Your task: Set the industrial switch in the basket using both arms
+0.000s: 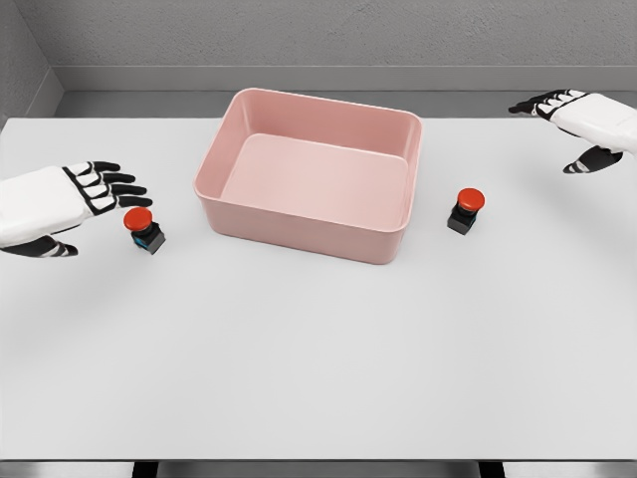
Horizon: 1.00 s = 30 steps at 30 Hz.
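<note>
Pink basket (pixel 398 239) waits between two switches; the spread, empty left hand (pixel 85 194) hovers beside the near switch (pixel 144 229), ready to grasp, while the right hand (pixel 577 124), also loose, hangs well beyond its switch (pixel 466 210).

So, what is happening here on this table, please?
A humanoid robot is working at a white table with a pink basket in the middle, nothing in it yet. Two red-capped industrial switches sit on the table: the left switch and the right switch. The left hand is open right beside the left switch, not gripping it. The right hand is open, farther from the right switch.
</note>
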Motion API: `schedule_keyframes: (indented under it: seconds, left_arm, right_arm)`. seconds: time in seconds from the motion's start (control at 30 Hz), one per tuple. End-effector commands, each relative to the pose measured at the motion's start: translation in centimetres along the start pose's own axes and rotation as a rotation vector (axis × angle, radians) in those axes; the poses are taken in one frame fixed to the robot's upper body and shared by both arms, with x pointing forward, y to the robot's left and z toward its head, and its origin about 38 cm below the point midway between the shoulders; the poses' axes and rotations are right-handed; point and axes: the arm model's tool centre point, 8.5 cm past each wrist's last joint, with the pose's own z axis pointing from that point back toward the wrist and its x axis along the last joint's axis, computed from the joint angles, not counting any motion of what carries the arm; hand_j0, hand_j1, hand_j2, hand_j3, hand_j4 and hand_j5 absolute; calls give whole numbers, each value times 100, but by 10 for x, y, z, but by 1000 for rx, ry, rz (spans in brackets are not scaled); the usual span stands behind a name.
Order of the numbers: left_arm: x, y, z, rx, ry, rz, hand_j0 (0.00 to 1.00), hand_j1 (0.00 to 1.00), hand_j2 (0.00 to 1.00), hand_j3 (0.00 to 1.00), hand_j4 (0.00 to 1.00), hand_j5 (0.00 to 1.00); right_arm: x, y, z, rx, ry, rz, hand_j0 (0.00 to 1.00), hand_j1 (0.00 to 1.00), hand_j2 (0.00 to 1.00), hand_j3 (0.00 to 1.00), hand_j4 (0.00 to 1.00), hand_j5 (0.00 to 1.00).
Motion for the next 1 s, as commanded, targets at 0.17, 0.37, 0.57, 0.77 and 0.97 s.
schedule_keyframes:
  seconds: [0.17, 0.37, 0.57, 0.77, 0.97]
  left_arm:
    - [1, 2, -3, 16, -6, 5, 100, 100, 100, 100, 100, 100]
    - [5, 3, -12, 100, -21, 30, 100, 100, 100, 100, 100, 100]
    - [11, -11, -26, 77, -38, 4, 100, 100, 100, 100, 100, 100]
    - [7, -12, -37, 51, -48, -15, 100, 100, 100, 100, 100, 100]
    - [1, -17, -45, 21, -41, -41, 100, 100, 100, 100, 100, 100]
  right_arm:
    - [1, -1, 2, 14, -8, 13, 100, 100, 100, 100, 100, 100]
    - [5, -12, 5, 24, -25, 48, 100, 100, 100, 100, 100, 100]
    - [45, -9, -16, 85, -161, 118, 100, 100, 100, 100, 100, 100]
    - [59, 5, -21, 135, -209, 130, 100, 100, 100, 100, 100, 100]
    - [62, 17, -21, 131, -222, 122, 100, 100, 100, 100, 100, 100]
